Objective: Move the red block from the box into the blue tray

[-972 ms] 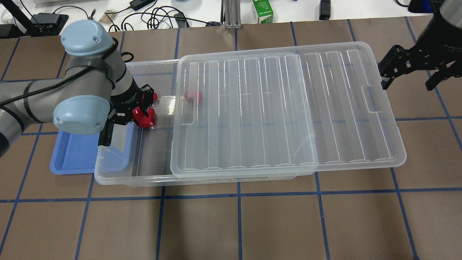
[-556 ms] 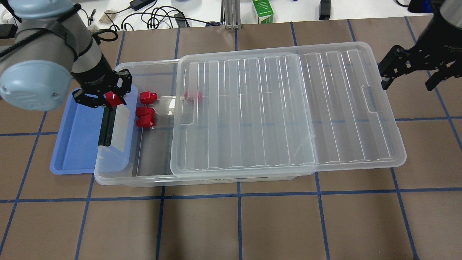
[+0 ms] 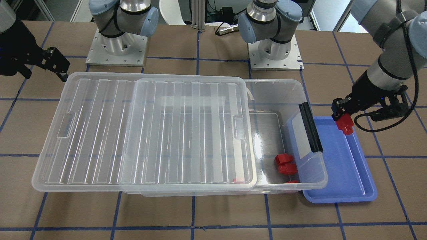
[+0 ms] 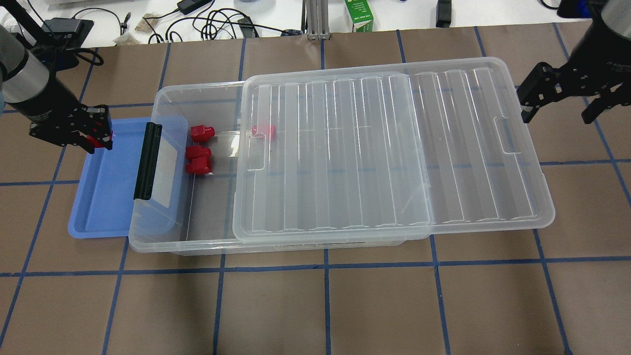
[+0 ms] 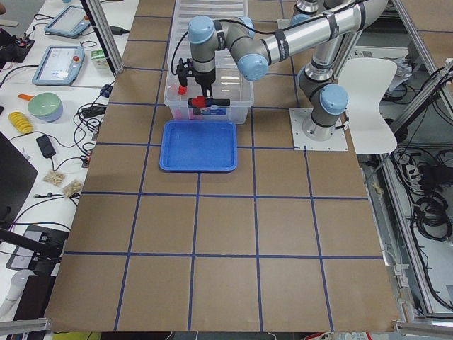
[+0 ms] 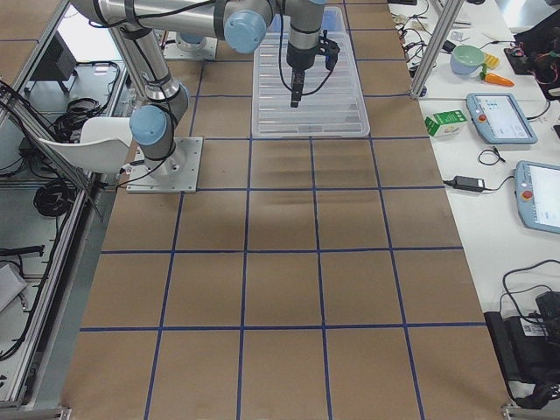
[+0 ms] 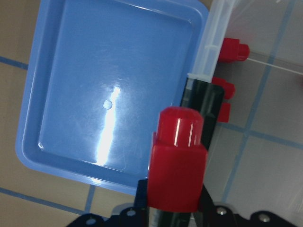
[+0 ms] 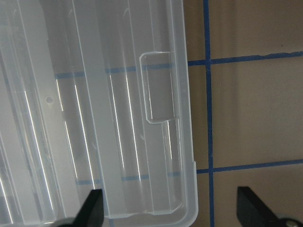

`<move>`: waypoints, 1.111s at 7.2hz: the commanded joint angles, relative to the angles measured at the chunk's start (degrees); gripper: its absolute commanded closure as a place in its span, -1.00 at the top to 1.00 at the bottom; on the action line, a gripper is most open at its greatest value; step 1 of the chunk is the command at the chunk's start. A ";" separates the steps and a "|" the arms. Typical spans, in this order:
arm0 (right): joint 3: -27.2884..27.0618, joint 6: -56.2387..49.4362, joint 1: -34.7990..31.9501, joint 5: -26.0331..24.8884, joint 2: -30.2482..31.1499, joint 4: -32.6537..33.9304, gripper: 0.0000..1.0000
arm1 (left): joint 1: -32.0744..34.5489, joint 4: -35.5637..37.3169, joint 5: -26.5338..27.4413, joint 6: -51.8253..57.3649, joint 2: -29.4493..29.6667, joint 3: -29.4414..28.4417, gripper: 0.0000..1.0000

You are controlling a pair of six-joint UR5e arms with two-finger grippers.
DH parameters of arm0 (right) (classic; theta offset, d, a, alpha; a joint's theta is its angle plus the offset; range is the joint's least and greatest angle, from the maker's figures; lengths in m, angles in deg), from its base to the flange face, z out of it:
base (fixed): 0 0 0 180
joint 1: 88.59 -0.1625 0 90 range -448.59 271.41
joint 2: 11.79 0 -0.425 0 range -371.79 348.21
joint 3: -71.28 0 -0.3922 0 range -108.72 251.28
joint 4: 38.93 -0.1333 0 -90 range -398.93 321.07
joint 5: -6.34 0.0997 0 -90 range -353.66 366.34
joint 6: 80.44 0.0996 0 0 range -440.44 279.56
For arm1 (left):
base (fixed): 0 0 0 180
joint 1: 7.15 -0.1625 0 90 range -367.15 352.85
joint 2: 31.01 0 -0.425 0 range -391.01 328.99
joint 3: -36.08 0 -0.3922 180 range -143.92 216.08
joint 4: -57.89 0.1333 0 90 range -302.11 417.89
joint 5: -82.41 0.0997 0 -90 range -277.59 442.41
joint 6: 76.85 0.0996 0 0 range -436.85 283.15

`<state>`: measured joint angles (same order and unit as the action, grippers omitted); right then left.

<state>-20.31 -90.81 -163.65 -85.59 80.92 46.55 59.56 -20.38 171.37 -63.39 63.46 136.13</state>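
My left gripper (image 4: 93, 135) is shut on a red block (image 4: 100, 143) and holds it above the far corner of the blue tray (image 4: 106, 197), just outside the box. The left wrist view shows the block (image 7: 177, 161) upright between the fingers, over the tray's (image 7: 113, 94) rim. The clear box (image 4: 162, 241) has its lid (image 4: 384, 148) slid to the right, so its left end is open. Loose red blocks (image 4: 202, 131) lie in that end, and one (image 4: 263, 130) lies under the lid. My right gripper (image 4: 559, 106) is open and empty beyond the lid's right end.
The box's black latch bar (image 4: 148, 160) stands between the tray and the loose blocks. The tray lies beside the box's left end. A green carton (image 4: 359, 15) and cables (image 4: 217, 22) lie on the white bench behind the table.
My left gripper has lifted a red block out of the box and carried it left over the latch to above the blue tray. My right arm has not moved.
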 commanded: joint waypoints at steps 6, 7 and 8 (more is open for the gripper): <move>-1.49 -0.17 -0.08 0.18 0.01 0.12 1.00 | -8.27 21.05 -4.94 9.57 12.66 10.16 -0.51; -1.41 -0.09 0.00 0.26 0.01 0.12 1.00 | -8.27 20.97 -4.85 9.48 13.28 10.25 0.55; -1.49 -0.09 0.00 0.26 0.01 0.12 1.00 | -8.27 21.05 -4.85 6.78 14.15 10.16 0.73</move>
<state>-21.72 -90.89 -163.68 -85.36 80.94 46.65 51.30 0.44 166.48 -54.52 76.56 146.32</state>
